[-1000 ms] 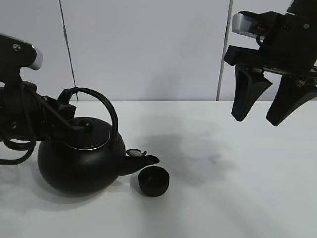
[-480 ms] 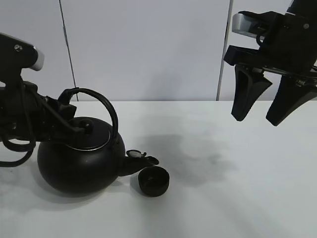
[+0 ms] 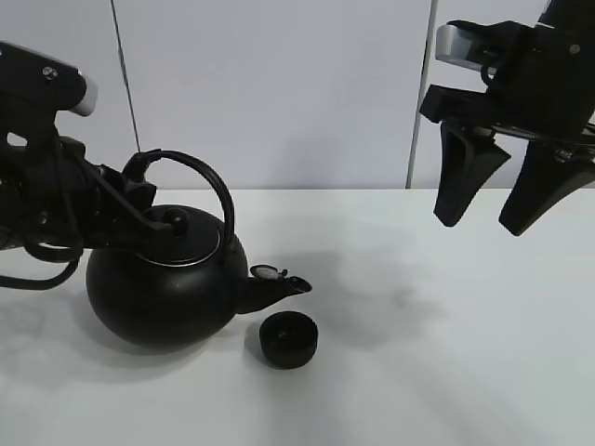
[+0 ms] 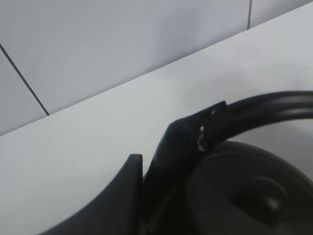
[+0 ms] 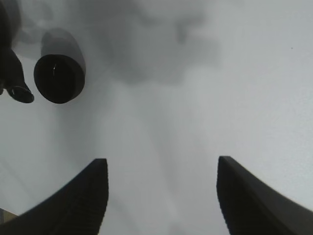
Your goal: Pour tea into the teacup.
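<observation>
At left, our left claw [image 3: 133,189] grips the handle [image 3: 212,182] of the black kettle [image 3: 160,295], its spout [image 3: 275,286] near the teacup [image 3: 287,340]; upper right, our right claw [image 3: 488,203] gapes empty.

Fingertips of the left gripper [image 3: 130,200] are lost against the black kettle [image 3: 163,297]. The inside of the teacup [image 3: 287,339] is too dark to read.

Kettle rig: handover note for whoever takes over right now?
Left end effector: shut on the handle of the kettle.
Right end effector: open, empty, high over the right side of the table.
Teacup upright on table; spout close beside it, not over it.
Done: grasp, spout near teacup. No tea stream visible; fill cannot be told.
Left: tip kettle, pour.
</observation>
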`<state>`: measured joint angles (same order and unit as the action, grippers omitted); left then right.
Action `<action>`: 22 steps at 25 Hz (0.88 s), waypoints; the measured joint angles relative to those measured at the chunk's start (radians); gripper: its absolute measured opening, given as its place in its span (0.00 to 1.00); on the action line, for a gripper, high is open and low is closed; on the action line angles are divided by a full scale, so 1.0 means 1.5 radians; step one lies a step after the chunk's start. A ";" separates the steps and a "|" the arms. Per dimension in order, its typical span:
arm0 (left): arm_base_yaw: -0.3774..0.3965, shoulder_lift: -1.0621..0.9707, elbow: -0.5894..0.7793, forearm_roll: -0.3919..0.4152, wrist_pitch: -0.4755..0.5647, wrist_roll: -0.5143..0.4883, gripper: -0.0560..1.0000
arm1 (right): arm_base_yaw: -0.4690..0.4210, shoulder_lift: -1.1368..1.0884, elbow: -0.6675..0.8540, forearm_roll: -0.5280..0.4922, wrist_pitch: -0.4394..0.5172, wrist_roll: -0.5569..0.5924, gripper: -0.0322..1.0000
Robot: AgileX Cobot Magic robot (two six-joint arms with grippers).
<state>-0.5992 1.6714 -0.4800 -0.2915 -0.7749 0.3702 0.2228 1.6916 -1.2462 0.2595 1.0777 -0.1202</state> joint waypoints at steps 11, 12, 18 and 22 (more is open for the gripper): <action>0.000 0.001 -0.001 0.000 0.013 0.010 0.18 | 0.000 0.000 0.000 0.000 0.000 0.000 0.46; 0.000 0.001 -0.001 0.000 0.013 0.013 0.18 | 0.000 0.000 0.000 0.000 0.000 0.000 0.46; 0.005 0.001 -0.001 0.002 0.013 0.015 0.18 | 0.000 0.000 0.000 0.000 0.000 0.000 0.46; 0.016 0.001 -0.001 0.002 0.013 0.015 0.18 | 0.000 0.000 0.000 0.000 0.000 0.000 0.46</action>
<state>-0.5746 1.6727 -0.4819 -0.2887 -0.7550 0.3931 0.2228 1.6916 -1.2462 0.2595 1.0777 -0.1202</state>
